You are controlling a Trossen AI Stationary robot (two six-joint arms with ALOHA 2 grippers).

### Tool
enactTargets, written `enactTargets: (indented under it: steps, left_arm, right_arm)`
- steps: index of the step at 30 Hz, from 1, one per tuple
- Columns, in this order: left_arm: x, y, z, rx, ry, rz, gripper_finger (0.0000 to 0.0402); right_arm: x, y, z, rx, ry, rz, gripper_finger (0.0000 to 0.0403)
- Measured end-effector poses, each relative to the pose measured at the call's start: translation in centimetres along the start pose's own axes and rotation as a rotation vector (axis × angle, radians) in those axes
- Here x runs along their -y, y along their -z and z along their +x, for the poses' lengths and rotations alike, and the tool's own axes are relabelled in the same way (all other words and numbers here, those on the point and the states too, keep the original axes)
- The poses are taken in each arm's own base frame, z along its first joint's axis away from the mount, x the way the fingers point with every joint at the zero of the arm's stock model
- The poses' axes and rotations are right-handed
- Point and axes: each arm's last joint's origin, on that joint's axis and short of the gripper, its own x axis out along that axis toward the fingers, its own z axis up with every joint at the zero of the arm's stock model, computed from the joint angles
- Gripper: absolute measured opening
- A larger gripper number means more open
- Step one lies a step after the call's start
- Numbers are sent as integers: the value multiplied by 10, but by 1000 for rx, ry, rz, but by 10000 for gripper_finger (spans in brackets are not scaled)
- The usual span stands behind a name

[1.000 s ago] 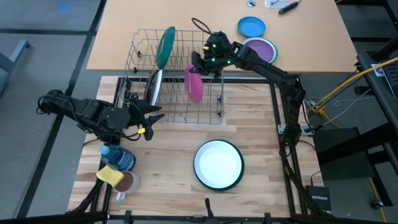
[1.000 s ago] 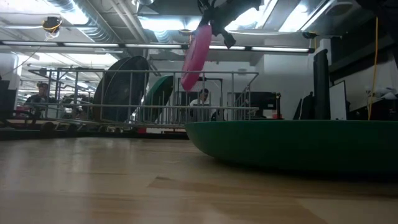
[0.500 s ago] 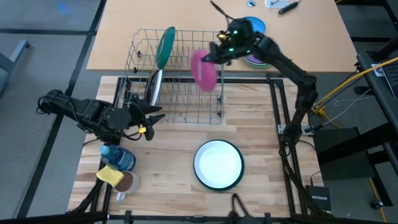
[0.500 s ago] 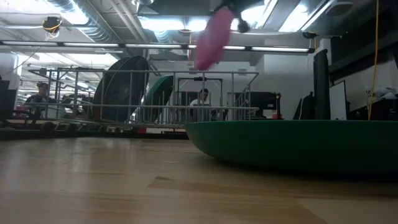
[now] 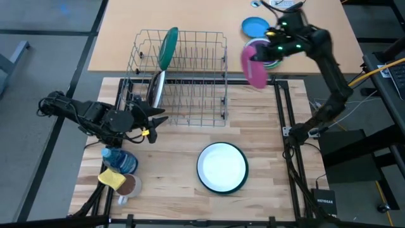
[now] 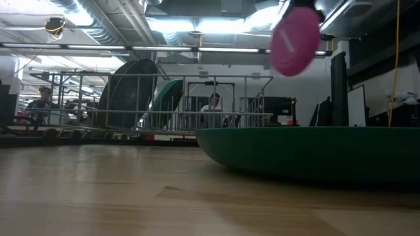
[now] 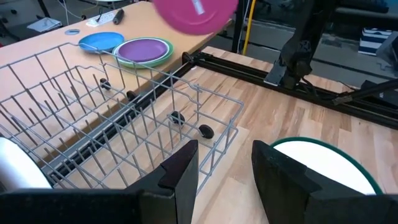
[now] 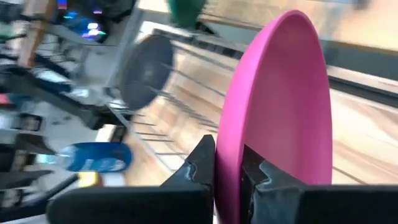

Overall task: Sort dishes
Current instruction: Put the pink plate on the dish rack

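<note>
In front of the grey wire dish rack [image 5: 178, 76], the large white green-rimmed plate [image 5: 222, 167] lies flat. Left of the rack, the left gripper [image 5: 154, 121] waits, fingers apart and empty. Beyond the rack's right end, the right gripper [image 5: 264, 54] pinches the round pink plate [image 5: 255, 66] by its rim, aloft (a carrying step, I judge). Next: lowering it flat, probably by the purple dish [image 7: 142, 50].

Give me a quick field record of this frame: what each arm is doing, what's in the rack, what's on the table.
right gripper: shut on pink plate, held in the air past the rack's right end, near the purple dish
left gripper: fingers open, holding nothing, waiting by the rack's front left corner
dish rack: holds a green dish and a dark dish, both on edge at its left end
white green-rimmed plate: flat on the wooden table, in front of the rack
blue dish: on the far table, beside the purple dish
</note>
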Motion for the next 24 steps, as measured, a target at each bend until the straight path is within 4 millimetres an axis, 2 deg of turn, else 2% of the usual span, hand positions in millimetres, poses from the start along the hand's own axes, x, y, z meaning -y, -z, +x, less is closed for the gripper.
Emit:
enactTargets:
  steps: [3,6,10,13,19,21,24]
  left_arm:
    - [0,0,1,-2,-1,2,139]
    - [0,0,1,-1,-5,-13,139]
    - [-1,0,2,0,-11,-35,139]
    - [-1,-1,4,-1,-20,-37,139]
    - [-2,-1,11,-5,-47,-45,139]
    - [-2,-1,13,-7,-55,-50,139]
    - [-3,-1,17,-11,-73,-82,139]
  right_arm:
    - [6,18,-21,0,37,-15,20]
    - [17,48,-31,-3,60,3,20]
    - [43,94,-21,79,15,131,20]
    - [64,122,-6,232,-186,303,20]
    - [91,142,12,645,-689,628,20]
    - [95,145,20,677,-746,673,20]
    - [89,146,32,640,-733,685,20]
